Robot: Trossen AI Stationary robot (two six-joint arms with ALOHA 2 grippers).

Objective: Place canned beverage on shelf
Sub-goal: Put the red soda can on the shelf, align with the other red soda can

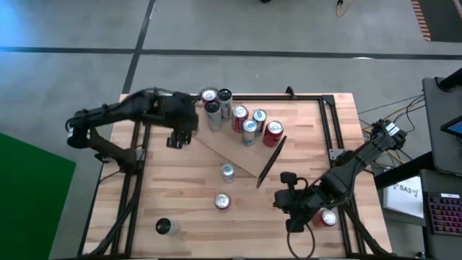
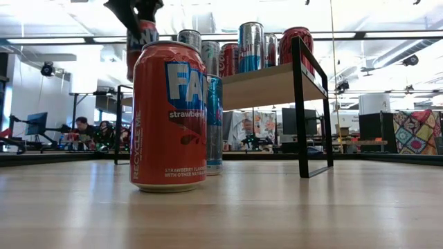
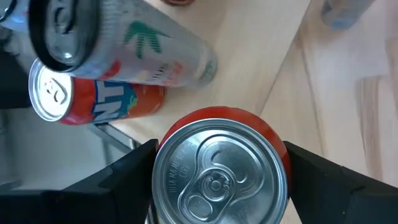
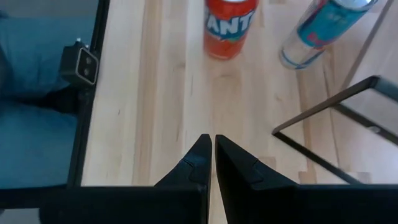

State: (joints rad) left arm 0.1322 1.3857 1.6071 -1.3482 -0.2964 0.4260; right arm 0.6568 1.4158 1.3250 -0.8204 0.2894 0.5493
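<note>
My left gripper [image 1: 177, 139] hangs at the left end of the shelf [image 1: 231, 148], shut on a red can [image 3: 217, 177]. The shelf is a light-wood plank on black end frames [image 2: 310, 104]. Several cans [image 1: 249, 123] stand on its top. An orange can [image 3: 93, 102] and a white can [image 3: 143, 46] stand just beyond the held one. My right gripper [image 4: 212, 155] is shut on nothing, above the table's near right part [image 1: 285, 196]. A strawberry can [image 2: 169, 114] and a blue can [image 2: 214, 124] stand on the tabletop. My left gripper pinches the red can between its two fingers [image 3: 121, 180], on opposite sides of the wall just below the top rim [image 3: 163, 155]. The fingers come from above, slanting down. The can hangs upright, lifted clear at the height of the shelf top [image 2: 140, 43].
A dark can [image 1: 164, 227] stands near the table's front left corner and a red one [image 1: 328, 217] beside my right arm. The shelf's right frame [image 1: 271, 159] stands between my right gripper and the plank. People and desks show in the room behind.
</note>
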